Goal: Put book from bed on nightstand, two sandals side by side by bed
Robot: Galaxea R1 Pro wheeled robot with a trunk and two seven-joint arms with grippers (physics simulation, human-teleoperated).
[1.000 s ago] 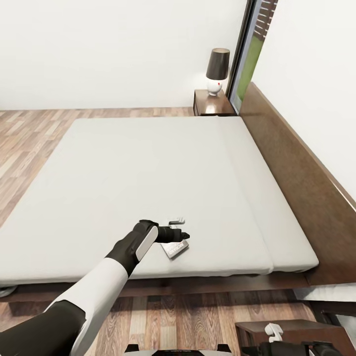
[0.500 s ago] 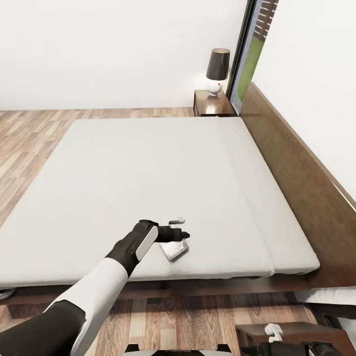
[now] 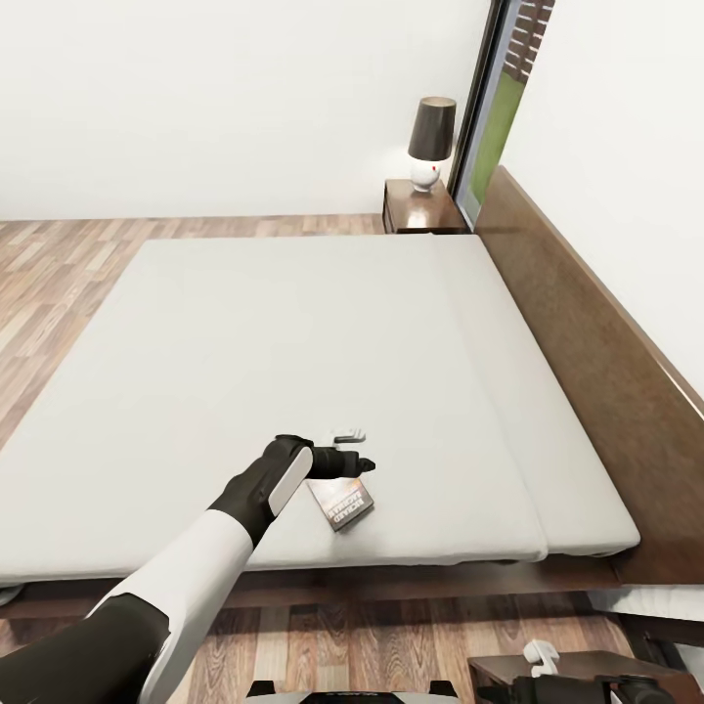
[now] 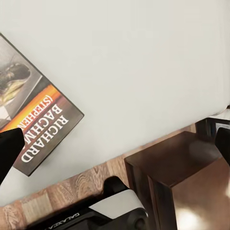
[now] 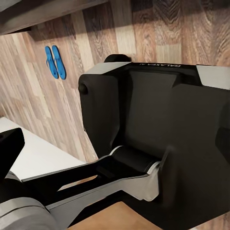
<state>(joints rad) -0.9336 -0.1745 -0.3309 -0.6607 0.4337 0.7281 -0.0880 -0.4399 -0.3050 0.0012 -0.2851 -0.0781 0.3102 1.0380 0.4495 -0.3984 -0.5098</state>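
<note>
The book (image 3: 344,506) lies flat on the bed's grey mattress (image 3: 293,332) near its front edge, dark cover up with an orange band and white lettering (image 4: 40,127). My left gripper (image 3: 353,450) hovers over the book's far end, open, one dark finger (image 4: 8,149) at the book's edge and nothing between the fingers. The two blue sandals (image 5: 56,62) lie side by side on the wood floor in the right wrist view. One nightstand (image 3: 420,207) stands beyond the bed's far corner, another (image 3: 572,665) by my right gripper (image 3: 546,665), which is open and empty.
A lamp (image 3: 431,143) with a dark shade stands on the far nightstand. The dark headboard (image 3: 587,332) runs along the bed's right side, with a tall window (image 3: 494,108) behind it. Wood floor (image 3: 59,264) lies left of the bed. My own black base (image 5: 153,124) shows under the right wrist.
The whole head view has shifted: bed and book sit slightly lower in the picture, while my left arm keeps its place. More of the book's dark cover shows below the gripper.
</note>
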